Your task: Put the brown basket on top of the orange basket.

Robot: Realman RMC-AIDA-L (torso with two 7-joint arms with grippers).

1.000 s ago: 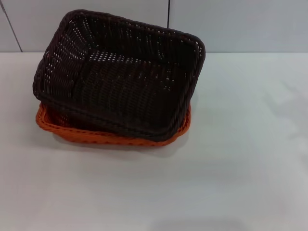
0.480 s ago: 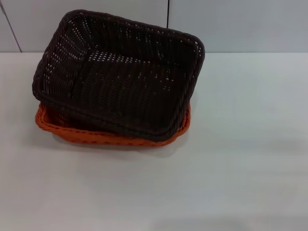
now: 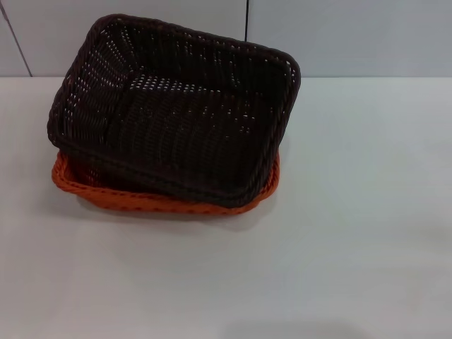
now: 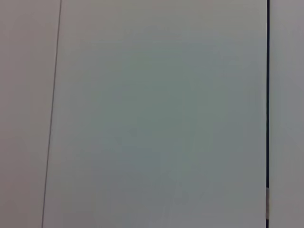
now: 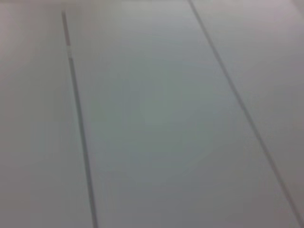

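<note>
In the head view the brown basket (image 3: pixel 176 113) rests on top of the orange basket (image 3: pixel 106 198), nested into it and turned a little askew. Its far rim sits higher than its near rim. Only the orange basket's near rim and both ends (image 3: pixel 272 185) peek out from under it. Neither gripper appears in the head view, and nothing touches the baskets. Both wrist views hold only plain pale panels with thin dark seams, with no fingers and no basket in them.
The baskets sit at the back left of a white table (image 3: pixel 339 233), close to a pale panelled wall (image 3: pixel 353 35) with a dark vertical seam (image 3: pixel 246 20). A faint shadow lies along the table's near edge (image 3: pixel 282 330).
</note>
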